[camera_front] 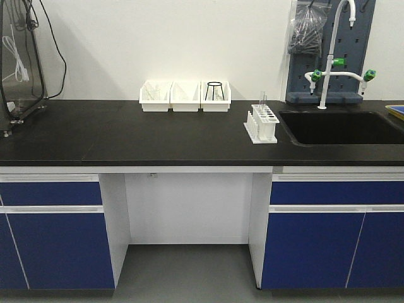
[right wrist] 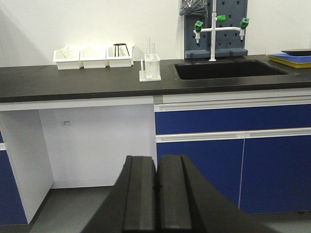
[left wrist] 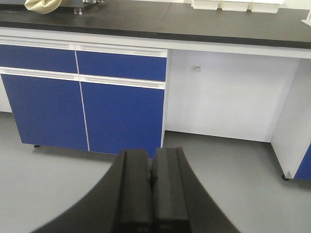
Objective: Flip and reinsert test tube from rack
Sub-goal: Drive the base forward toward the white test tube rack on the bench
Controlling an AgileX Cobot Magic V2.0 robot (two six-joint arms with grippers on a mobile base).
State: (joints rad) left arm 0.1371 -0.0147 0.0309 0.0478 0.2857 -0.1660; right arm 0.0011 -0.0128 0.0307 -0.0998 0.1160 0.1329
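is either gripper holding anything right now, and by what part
Nothing is held. The left gripper and the right gripper are both shut with nothing between them; the test tube stands in the rack, untouched.

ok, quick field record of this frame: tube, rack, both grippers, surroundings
test tube: upright in the rack, rim above the top plate
rack: on the black counter, just left of the sink
left gripper: shut, empty, low, facing the blue cabinets
right gripper: shut, empty, above counter height, rack ahead of it
bins: three, white, in a row at the back wall
task state: tube not yet picked up
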